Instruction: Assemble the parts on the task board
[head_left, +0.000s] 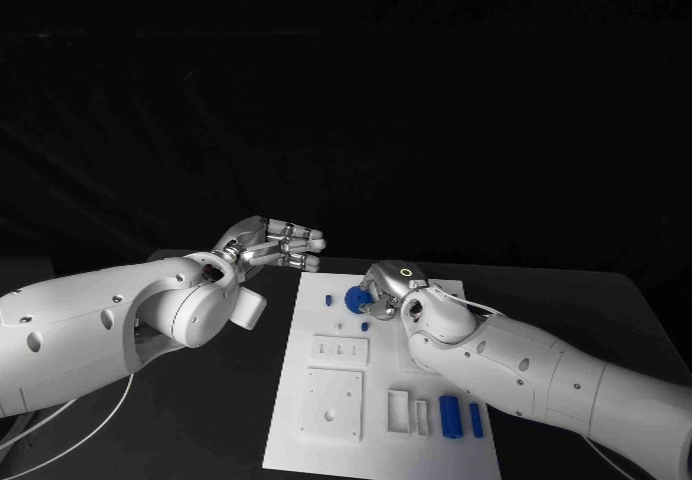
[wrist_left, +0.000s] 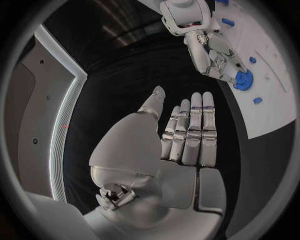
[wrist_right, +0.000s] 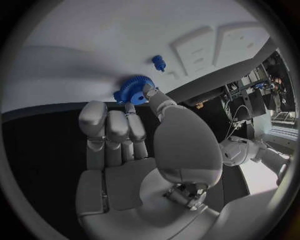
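Apparently right robot hand (wrist_right: 134, 131) pinches blue toothed gear (wrist_right: 132, 88).

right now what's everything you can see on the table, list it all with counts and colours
task board: one, white, middle of the black table, with raised white blocks and slots on its near half
blue gear: one, blue, far part of the board, pinched by the right hand
small blue parts: one on the board's far part left of the gear, one close to the gear
blue bars: two, blue, upright side by side at the board's near right
table: one, black
left hand: silver, off the board's far left corner, holding nothing
right hand: silver, over the board's far part, pinching the gear
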